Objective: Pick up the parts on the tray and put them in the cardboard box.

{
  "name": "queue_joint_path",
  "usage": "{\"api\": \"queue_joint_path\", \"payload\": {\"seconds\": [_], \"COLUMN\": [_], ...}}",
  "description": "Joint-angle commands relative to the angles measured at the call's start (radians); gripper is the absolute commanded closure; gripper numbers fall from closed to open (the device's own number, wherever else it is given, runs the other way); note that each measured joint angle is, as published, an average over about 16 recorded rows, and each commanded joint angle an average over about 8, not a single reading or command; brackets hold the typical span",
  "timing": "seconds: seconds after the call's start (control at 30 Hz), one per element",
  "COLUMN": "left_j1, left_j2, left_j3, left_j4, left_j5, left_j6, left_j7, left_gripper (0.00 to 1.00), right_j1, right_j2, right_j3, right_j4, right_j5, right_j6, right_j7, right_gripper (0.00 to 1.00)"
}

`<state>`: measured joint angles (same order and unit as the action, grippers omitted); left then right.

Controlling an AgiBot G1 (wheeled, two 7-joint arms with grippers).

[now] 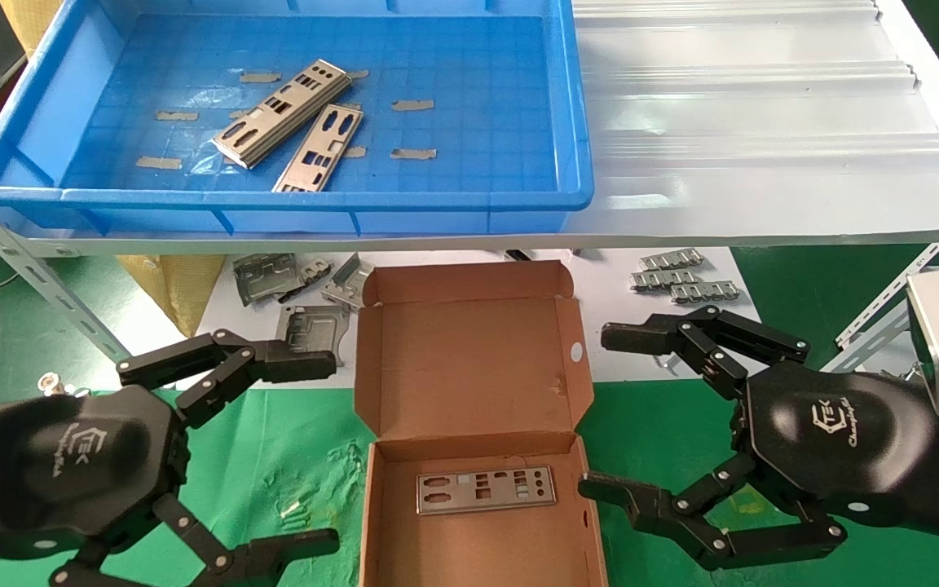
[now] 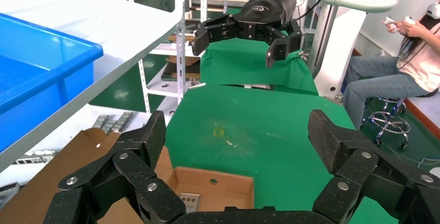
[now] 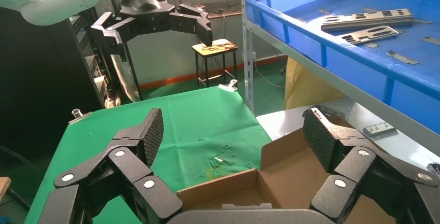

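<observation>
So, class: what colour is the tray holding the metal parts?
Blue. The tray has a grid-patterned floor, clearest in the head view.

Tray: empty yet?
No, two parts lie side by side on the floor of the tray, while only one part sits in the cardboard box.

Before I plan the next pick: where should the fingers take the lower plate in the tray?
Come straight down on the lower plate and pinch across its narrow width near mid-length. It lies flat on the tray floor, long and thin, its upper end close beside the other plate.
</observation>
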<state>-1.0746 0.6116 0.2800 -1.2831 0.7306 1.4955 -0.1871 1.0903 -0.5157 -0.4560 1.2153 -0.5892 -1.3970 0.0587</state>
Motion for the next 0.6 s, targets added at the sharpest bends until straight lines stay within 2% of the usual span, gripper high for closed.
{"api": "queue_joint_path", "payload": {"seconds": [0.03, 0.6], "left_j1": [0.0, 0.0], "left_j2": [0.0, 0.0], "left_j3": [0.0, 0.0], "left_j4": [0.0, 0.0], "left_j5": [0.0, 0.0], "left_j6": [0.0, 0.0], "left_j7": [0.0, 0.0], "left_gripper": [0.0, 0.0], "right_j1": [0.0, 0.0], "right_j2": [0.0, 0.0], "right_j3": [0.0, 0.0], "right_j4": [0.0, 0.0], "right_j5": [0.0, 0.0], "right_j6": [0.0, 0.0], "right_j7": [0.0, 0.0], "right_gripper": [0.0, 0.0]}}
